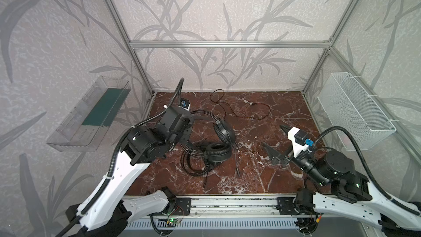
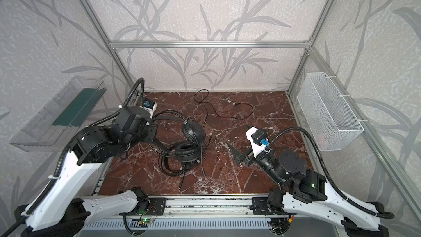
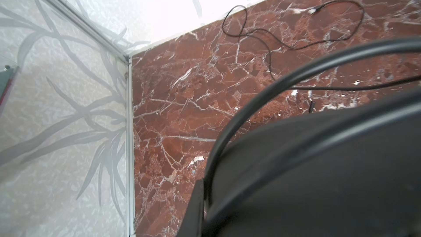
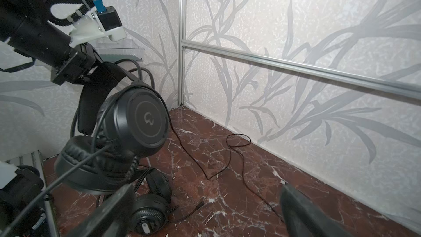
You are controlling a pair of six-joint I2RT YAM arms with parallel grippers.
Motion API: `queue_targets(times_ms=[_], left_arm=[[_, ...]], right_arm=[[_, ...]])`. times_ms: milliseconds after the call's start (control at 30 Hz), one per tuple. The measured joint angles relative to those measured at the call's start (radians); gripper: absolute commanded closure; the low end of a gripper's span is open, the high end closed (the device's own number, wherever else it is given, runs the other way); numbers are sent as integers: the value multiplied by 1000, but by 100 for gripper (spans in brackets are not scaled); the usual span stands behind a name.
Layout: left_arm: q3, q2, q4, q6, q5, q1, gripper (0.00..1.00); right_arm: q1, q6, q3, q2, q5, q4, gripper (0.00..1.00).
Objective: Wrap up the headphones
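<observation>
My left gripper (image 4: pixel 100 69) is shut on the wide headband strap of one pair of black headphones (image 1: pixel 224 131) and holds it up off the table. In both top views that grip is hidden under the arm. Its logo earcup (image 4: pixel 141 119) hangs above its padded earcup (image 2: pixel 185 152). A second pair of headphones (image 4: pixel 148 215) lies on the marble just beneath; whether the two touch is unclear. A long thin cable (image 1: pixel 241 110) trails from the held pair to the back wall. My right gripper (image 1: pixel 276 139) hovers open and empty, to the right of both pairs.
The red marble tabletop (image 1: pixel 262 178) is walled by an aluminium frame. A clear plastic bin (image 1: pixel 91 119) hangs on the left wall and a white wire basket (image 1: pixel 355 112) on the right wall. A metal rail (image 1: pixel 227 204) runs along the front edge.
</observation>
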Motion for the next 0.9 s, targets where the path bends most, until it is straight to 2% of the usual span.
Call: queue_targets(times_ms=[200, 433, 733, 900], left_arm=[[-46, -85, 29, 105, 52, 0, 100], [-45, -156, 22, 159, 147, 0, 100], [-45, -199, 10, 175, 242, 0, 100], [-28, -201, -1, 175, 279, 0, 100]], right_arm=[[-58, -97, -11, 154, -72, 163, 1], [-250, -58, -57, 280, -273, 240, 1], [-260, -35, -93, 444, -553, 361, 1], [-261, -27, -102, 524, -658, 397, 1]])
